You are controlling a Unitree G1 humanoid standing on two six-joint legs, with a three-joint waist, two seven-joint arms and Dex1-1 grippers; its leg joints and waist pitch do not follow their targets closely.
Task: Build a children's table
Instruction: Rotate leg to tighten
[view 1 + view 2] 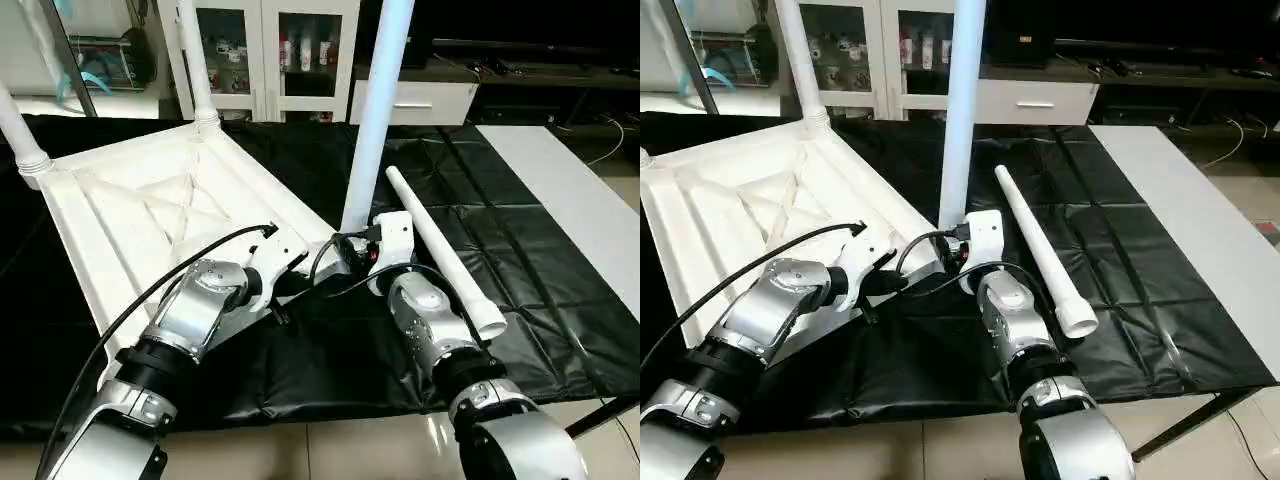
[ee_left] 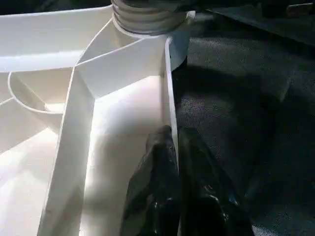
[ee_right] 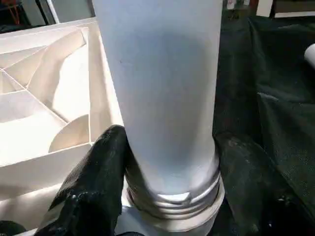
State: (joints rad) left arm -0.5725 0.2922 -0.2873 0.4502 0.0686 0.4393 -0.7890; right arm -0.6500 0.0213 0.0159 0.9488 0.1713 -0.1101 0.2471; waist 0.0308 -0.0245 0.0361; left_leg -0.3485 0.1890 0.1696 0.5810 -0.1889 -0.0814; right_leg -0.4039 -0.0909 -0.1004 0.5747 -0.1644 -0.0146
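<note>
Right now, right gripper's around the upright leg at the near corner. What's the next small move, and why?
Probably twist the leg further into its socket. The right gripper straddles its base, where threads still show above the socket rim, so it looks not fully seated. The left gripper is pinching the tabletop's edge wall, bracing it.

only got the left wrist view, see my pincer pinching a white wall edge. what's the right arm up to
Observer: The right pincer grips the upright leg just above its threaded collar, at the near corner of the table top.
Operator: ok how many legs are in
Observer: Three stand in corner sockets: that one, a far leg and a left leg.
Operator: and the fourth
Observer: The loose leg lies on the black cloth, beside the right forearm.
Operator: which edge am i pinching
Observer: The left pincer is shut on the top's rim next to the leg the right pincer holds.
</note>
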